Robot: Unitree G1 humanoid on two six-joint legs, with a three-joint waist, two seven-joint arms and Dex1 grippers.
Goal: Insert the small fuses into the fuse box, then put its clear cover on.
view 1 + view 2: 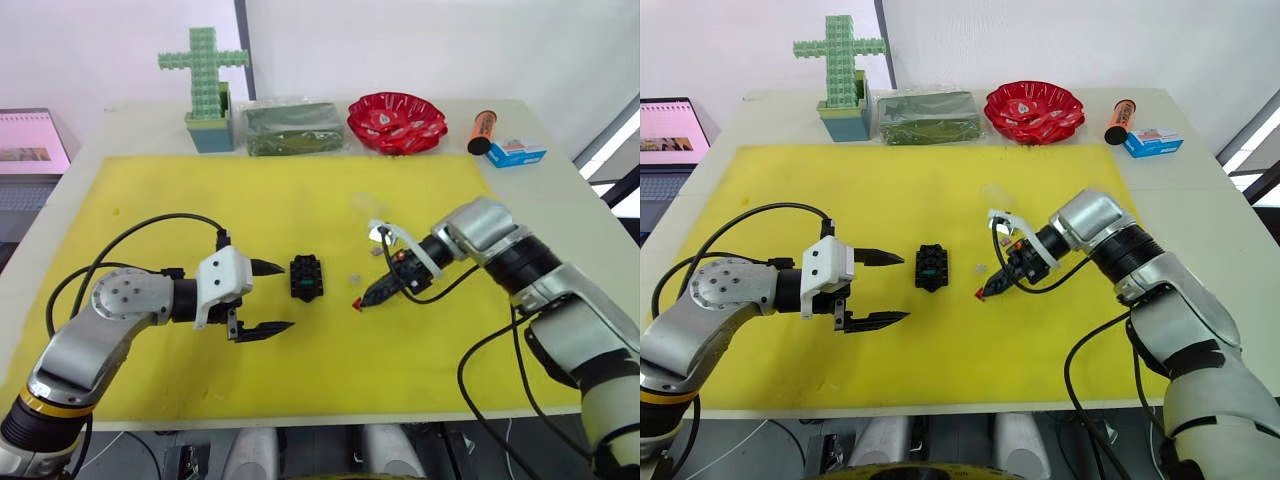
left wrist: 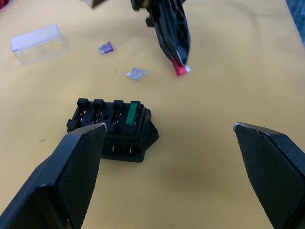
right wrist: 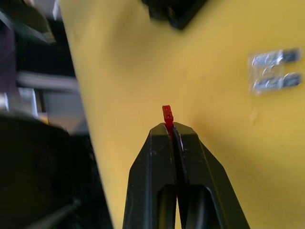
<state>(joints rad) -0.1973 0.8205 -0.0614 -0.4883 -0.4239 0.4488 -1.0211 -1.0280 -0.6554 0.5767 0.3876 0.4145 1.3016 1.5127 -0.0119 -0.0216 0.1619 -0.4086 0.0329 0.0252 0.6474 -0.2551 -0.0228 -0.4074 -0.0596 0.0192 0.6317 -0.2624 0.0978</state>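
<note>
Currently observed:
Work surface: yellow mat laid over the bench.
Fuse box: rests on the mat near its middle, between the two grippers; not held.
Green fuse: seated upright in one end slot of the fuse box; the other visible slots show bare contacts.
Left gripper: fingers spread wide apart, holding nothing, tips aimed at the fuse box and just short of it.
Right gripper: fingers pressed together, clamped on the red fuse, which projects from the tips; tips tilted down toward the mat, to the right of the fuse box and apart from it.
Pale grey fuse: flat on the mat, near the right gripper tips.
Brownish-purple fuse: flat on the mat, beyond the grey one.
Clear cover: on the mat, well apart from the fuse box.
Bench rear edge: green block cross, bag of green material, red bowl, orange cylinder, blue-white carton.
</note>
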